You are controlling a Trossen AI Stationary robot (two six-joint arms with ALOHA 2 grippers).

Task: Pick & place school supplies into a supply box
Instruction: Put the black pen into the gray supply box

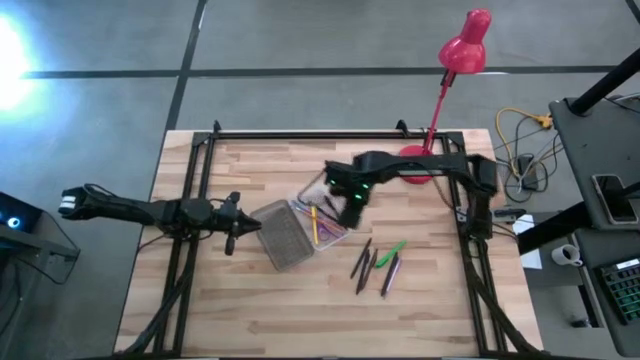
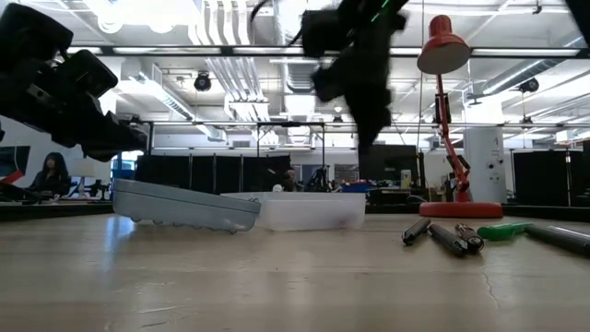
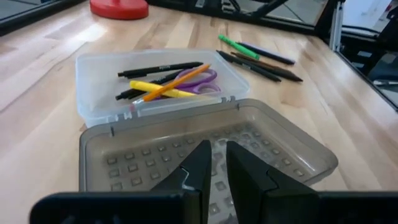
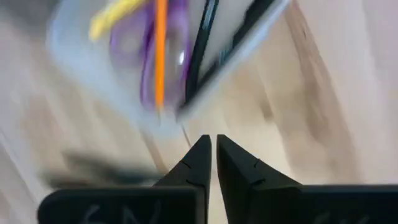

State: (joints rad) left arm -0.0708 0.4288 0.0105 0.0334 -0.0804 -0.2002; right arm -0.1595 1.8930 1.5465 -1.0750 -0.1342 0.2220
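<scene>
The supply box lies open on the table: its clear half [image 3: 93,81] holds black pens [image 3: 161,67], a yellow pen [image 3: 155,87], an orange pencil [image 3: 180,84] and purple scissors [image 3: 202,78]. The ribbed grey lid [image 3: 280,143] lies flat beside it, inside up. A green pen [image 1: 392,252] and several dark pens [image 1: 365,262] lie loose on the wood to the box's right. My left gripper [image 3: 214,165], shut and holding nothing, hovers at the lid's left end [image 1: 245,225]. My right gripper [image 4: 213,152], shut and holding nothing, hangs above the clear half's right end [image 1: 350,212].
A red desk lamp [image 1: 462,50] stands with its base [image 1: 415,152] at the table's far edge, just behind my right arm. The black frame rails [image 1: 190,200] run along the table's sides. Bare wood stretches along the near edge [image 1: 300,320].
</scene>
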